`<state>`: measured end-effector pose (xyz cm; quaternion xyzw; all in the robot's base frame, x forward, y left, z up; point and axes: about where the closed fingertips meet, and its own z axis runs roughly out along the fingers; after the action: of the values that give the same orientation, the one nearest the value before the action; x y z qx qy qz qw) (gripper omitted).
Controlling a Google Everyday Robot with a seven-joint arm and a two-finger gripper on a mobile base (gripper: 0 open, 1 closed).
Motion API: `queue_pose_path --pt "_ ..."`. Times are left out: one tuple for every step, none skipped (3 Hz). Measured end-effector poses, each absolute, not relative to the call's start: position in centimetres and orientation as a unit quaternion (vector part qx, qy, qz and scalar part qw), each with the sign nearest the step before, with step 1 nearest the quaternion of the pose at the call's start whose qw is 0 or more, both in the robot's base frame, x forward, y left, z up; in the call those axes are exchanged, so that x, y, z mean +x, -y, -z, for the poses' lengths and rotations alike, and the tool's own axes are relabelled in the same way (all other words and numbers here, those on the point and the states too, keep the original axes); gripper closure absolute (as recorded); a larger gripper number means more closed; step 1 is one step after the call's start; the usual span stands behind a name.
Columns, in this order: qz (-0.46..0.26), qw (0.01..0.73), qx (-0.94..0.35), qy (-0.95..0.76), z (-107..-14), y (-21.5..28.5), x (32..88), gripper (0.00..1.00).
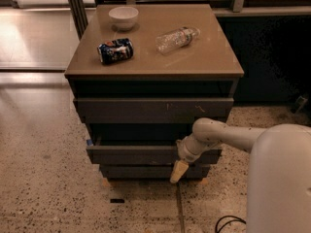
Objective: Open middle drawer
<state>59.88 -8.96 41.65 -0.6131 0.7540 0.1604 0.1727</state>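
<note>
Gripper [178, 171] low at the cabinet's [204, 57] front, right of centre, by the middle drawer's [131, 154] lower edge. Clenched or released: released. Drawer jutting slightly from cabinet

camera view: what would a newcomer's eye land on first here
First, the pale robot arm reaching in from the right, its end effector low at the front of the middle drawer of a dark cabinet. Then the cabinet's tan top: a white bowl at the back left, a blue can on its side and a clear bottle lying flat.
</note>
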Motion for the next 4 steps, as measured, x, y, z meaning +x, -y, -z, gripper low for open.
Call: queue_pose_path --pt "-0.167 0.168 -0.613 -0.753 -40.8 9.1 58.5 0.00" --pt "-0.164 0.171 -0.610 -0.756 -41.5 9.4 58.0 0.00" --pt "-0.167 0.150 -0.607 -0.762 -42.0 9.7 52.9 0.00" --pt "-0.167 0.149 -0.607 -0.762 -42.0 9.7 52.8 0.00"
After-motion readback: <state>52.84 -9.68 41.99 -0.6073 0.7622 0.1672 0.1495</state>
